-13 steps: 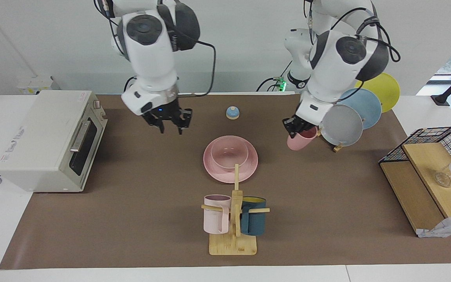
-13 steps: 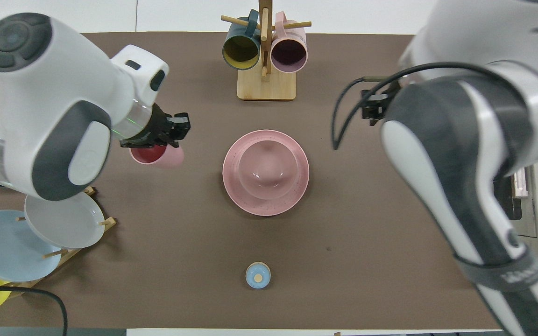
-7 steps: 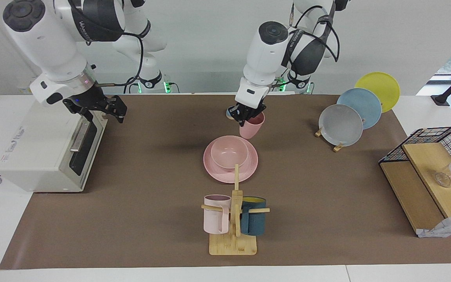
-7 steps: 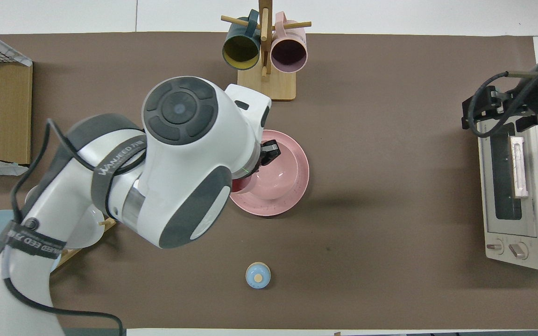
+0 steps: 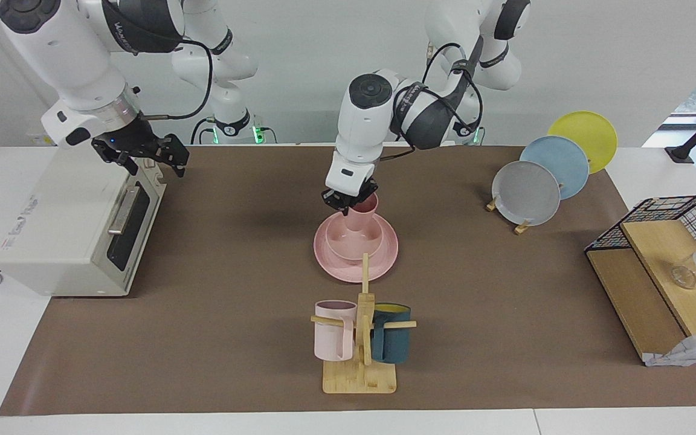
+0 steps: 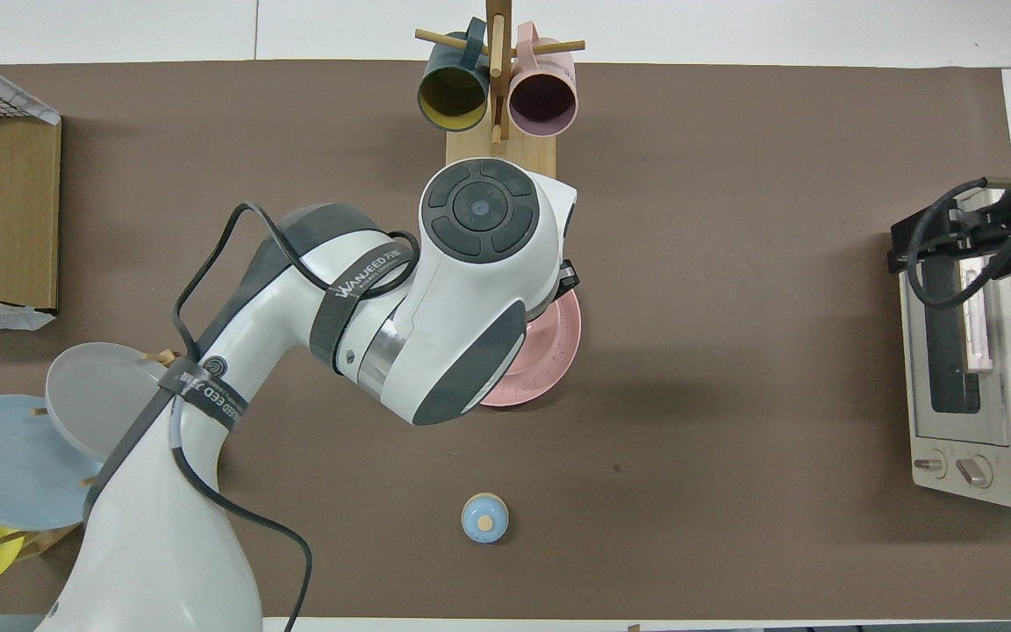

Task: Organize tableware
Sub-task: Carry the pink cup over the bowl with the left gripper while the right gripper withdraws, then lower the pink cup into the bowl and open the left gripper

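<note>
Under the left fingers [image 5: 348, 202], clamped on the cup [image 5: 362, 212], the bowl [image 5: 354, 240] is waiting; off-centre release risks tipping. Right gripper [image 5: 142, 158] is idling, fingers spread, empty.

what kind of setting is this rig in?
Likely a lab tabletop staged as a kitchen: a toaster oven, a wooden mug rack and a stand of plates on a brown mat, bare white wall above. The left pincer holds the pink cup above the pink bowl.
</note>
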### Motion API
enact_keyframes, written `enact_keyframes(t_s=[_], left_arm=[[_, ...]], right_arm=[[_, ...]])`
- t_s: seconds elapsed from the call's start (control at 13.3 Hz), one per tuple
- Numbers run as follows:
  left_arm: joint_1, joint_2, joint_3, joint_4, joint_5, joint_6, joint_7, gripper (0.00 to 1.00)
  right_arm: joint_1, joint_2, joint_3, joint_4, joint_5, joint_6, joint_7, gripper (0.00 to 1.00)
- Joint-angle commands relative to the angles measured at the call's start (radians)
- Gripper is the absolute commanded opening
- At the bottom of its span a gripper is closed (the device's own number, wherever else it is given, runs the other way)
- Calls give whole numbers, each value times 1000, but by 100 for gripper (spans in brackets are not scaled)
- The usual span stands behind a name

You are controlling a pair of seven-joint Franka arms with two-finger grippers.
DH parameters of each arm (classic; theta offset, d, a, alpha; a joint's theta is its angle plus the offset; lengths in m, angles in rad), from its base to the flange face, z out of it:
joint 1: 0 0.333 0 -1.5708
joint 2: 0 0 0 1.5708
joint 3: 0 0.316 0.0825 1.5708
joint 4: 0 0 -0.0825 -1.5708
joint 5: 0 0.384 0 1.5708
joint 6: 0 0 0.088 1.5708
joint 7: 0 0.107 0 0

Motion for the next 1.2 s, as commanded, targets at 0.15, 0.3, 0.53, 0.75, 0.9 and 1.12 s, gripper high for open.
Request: enact_keyframes(t_s=[0.15,0.3,0.53,0.75,0.9,1.12], left_arm=[[-19,70,20,26,53,68,-46,0],[-18,77,20,18,56,90,-46,0],[-18,81,20,-32,87,150,-46,0],[-15,81,20,-43,88,159,-45,0],[-18,81,20,-78,88,203,-45,0],[-16,80,20,-88,88,217,-40,12]], right_arm=[[-28,-58,0,-102,-12,68,-49,100],[-29,-35,-5,-66,-15,50,-53,100],[-25,-29,-5,-70,-18,51,-54,100],[-28,-36,-6,-79,-15,48,-51,100],[-55,-38,-13,-85,-12,48,-51,100],[-58,-51,-11,-85,-12,48,-56,100]])
